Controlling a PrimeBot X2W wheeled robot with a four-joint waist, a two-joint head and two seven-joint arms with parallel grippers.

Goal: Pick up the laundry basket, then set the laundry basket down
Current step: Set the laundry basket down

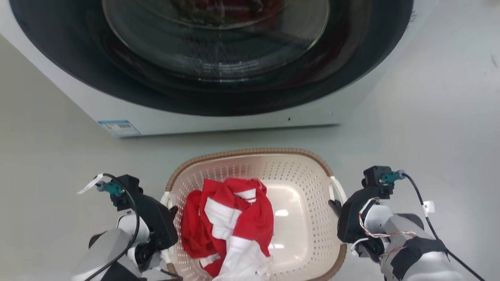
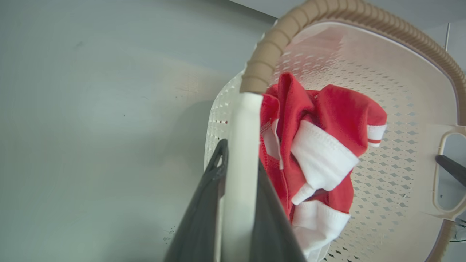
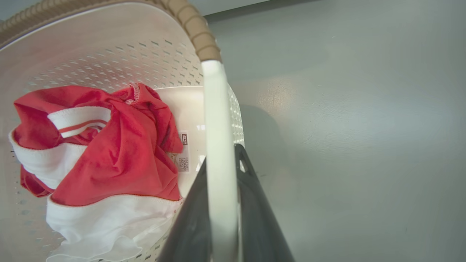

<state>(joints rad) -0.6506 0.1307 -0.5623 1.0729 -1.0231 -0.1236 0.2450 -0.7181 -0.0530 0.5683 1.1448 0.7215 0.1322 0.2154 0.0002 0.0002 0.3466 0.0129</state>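
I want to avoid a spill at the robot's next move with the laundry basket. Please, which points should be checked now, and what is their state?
1. Grip of left gripper on left handle: ok, shut on it.
2. Grip of right gripper on right handle: ok, shut on it.
3. The laundry basket apart from the washing machine: ok.
4. The red and white garment wholly inside the rim: cannot tell, its near end is cut off.
5. Basket bottom off the floor: cannot tell.
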